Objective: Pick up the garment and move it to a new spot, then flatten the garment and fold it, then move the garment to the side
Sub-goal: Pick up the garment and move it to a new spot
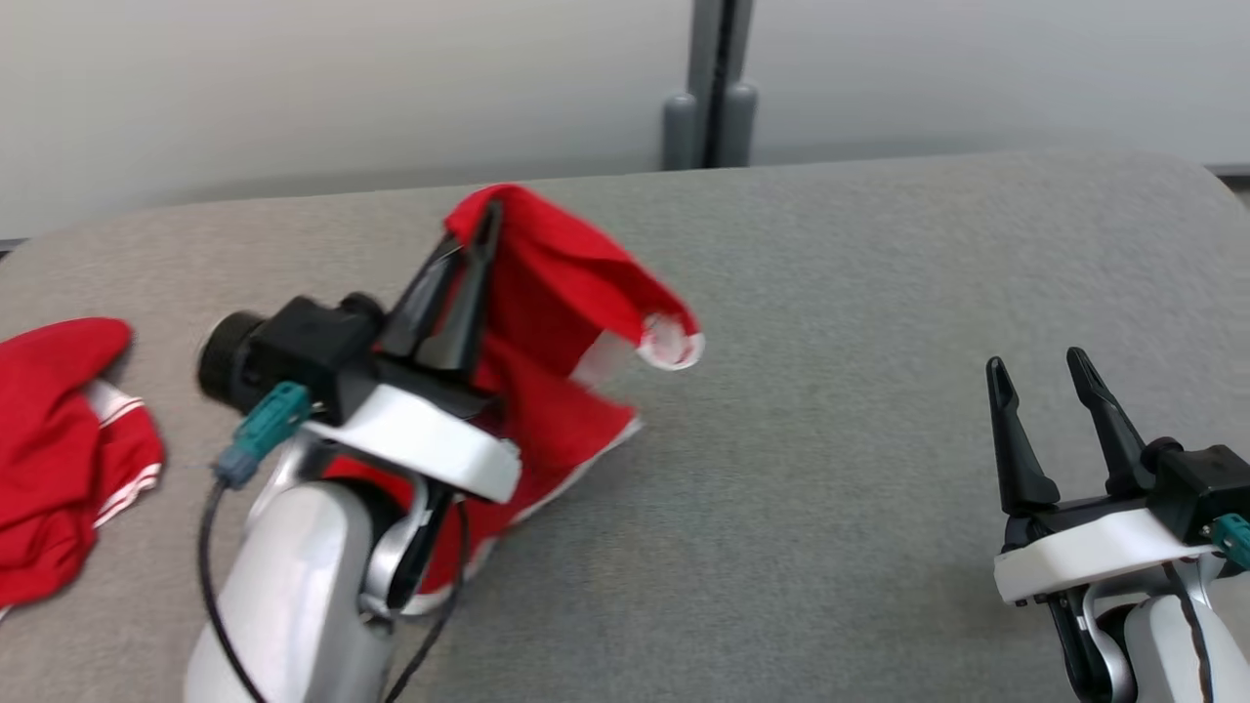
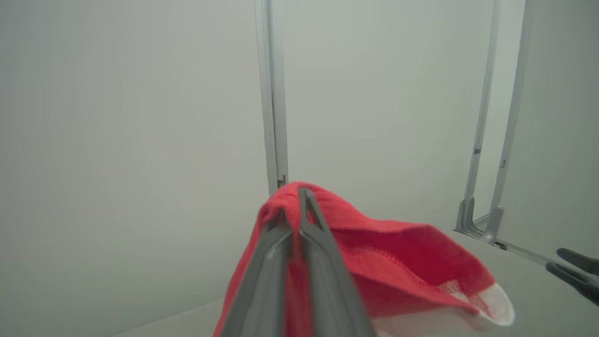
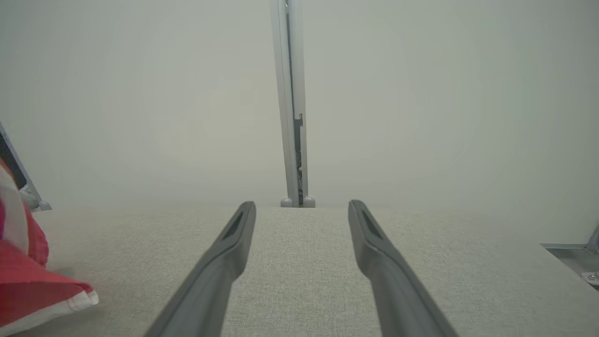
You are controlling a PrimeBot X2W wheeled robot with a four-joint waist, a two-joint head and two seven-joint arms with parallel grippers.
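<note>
1. Nearest the head camera, at lower right, the right gripper (image 1: pixel 1035 359) is held well above the grey worktop (image 1: pixel 830 439), its 2 fingers spread apart and holding nothing.
2. At lower left, the left gripper (image 1: pixel 483 229) has its 2 fingers pressed together on a fold of the red garment (image 1: pixel 566 283), pinching it at its top.
3. That garment hangs from the pinch, left of the worktop's middle. Its white-trimmed lower edge appears to rest on the surface.
4. The step in hand looks like step 1, picking up and moving. Flattening and folding are not yet begun.
5. The next move likely calls for carrying the cloth over the open worktop between the arms, lowering it and letting go, so both grippers can spread it.
6. Count: 2 grippers, 1 worktop and 2 garments, the 2nd red garment (image 1: pixel 59 439) lying crumpled at the left edge, well apart. At the far wall stand 2 grey posts (image 1: pixel 739 117).
</note>
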